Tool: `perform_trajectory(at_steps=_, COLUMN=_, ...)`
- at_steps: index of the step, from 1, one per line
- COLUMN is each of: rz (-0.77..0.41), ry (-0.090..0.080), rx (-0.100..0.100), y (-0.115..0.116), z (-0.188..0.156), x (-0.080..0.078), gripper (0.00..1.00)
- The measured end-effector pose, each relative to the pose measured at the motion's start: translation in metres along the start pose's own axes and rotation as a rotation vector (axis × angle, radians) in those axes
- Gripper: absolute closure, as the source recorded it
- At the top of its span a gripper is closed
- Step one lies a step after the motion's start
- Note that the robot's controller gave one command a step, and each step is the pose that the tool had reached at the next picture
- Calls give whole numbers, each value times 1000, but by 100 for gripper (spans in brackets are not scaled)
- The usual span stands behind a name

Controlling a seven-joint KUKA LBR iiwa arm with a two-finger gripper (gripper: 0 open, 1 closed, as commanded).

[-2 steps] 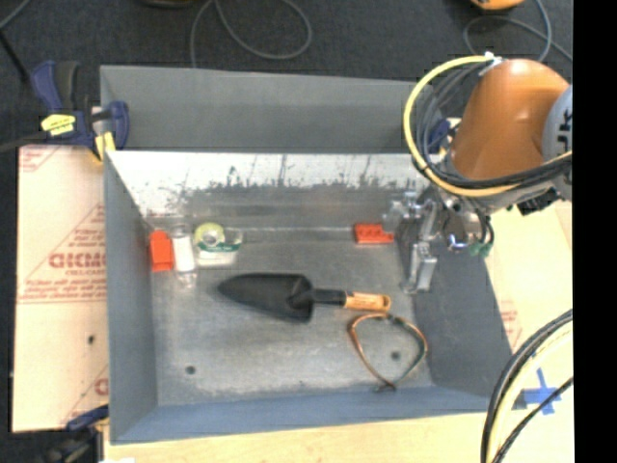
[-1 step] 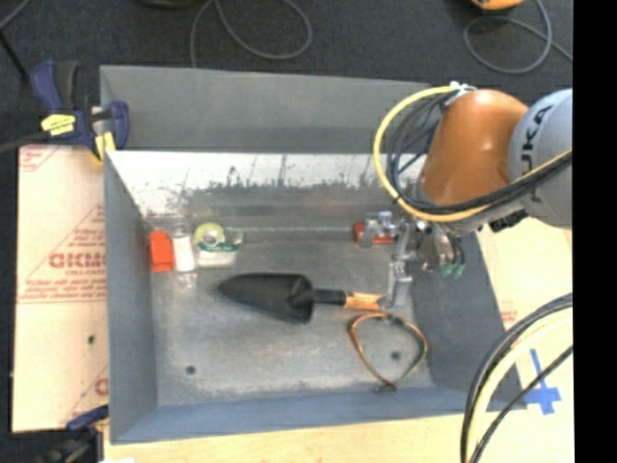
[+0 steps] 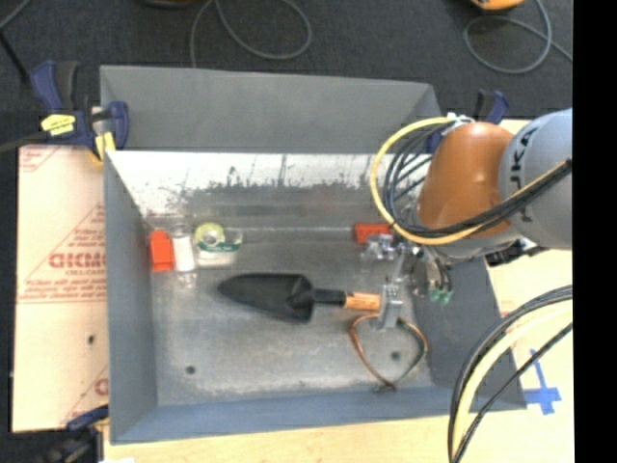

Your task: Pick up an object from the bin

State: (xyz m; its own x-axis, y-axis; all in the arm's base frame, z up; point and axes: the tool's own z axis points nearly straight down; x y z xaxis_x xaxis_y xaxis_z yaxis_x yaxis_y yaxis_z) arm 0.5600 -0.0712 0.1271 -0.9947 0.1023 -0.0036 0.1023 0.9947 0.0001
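My gripper [image 3: 390, 302] is low in the right part of the bin, just right of the orange handle end of a black garden trowel [image 3: 270, 295]. The trowel lies flat across the middle of the floor, blade to the left and handle to the right. A brown loop of cord or rubber [image 3: 416, 347] lies directly below the gripper near the front right corner. A small red-orange piece [image 3: 367, 231] sits by the back wall, just above and left of the gripper.
At the left stand a small clear bottle with an orange cap [image 3: 166, 251] and a green-and-white tape roll [image 3: 216, 240]. The arm with its orange cover and looping cables hangs over the bin's right side.
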Motion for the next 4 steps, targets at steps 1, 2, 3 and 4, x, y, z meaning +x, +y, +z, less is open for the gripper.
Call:
perform_trajectory(at_steps=1, rz=162, ry=-11, rx=2, y=34, z=56, x=21, gripper=100)
perform_trajectory(at_steps=2, rz=161, ry=-11, rx=2, y=33, z=56, x=21, gripper=100)
perform_trajectory(at_steps=3, rz=177, ry=-13, rx=3, y=25, z=-21, x=37, gripper=100)
perform_trajectory(at_steps=4, rz=177, ry=-13, rx=3, y=25, z=-21, x=37, gripper=100)
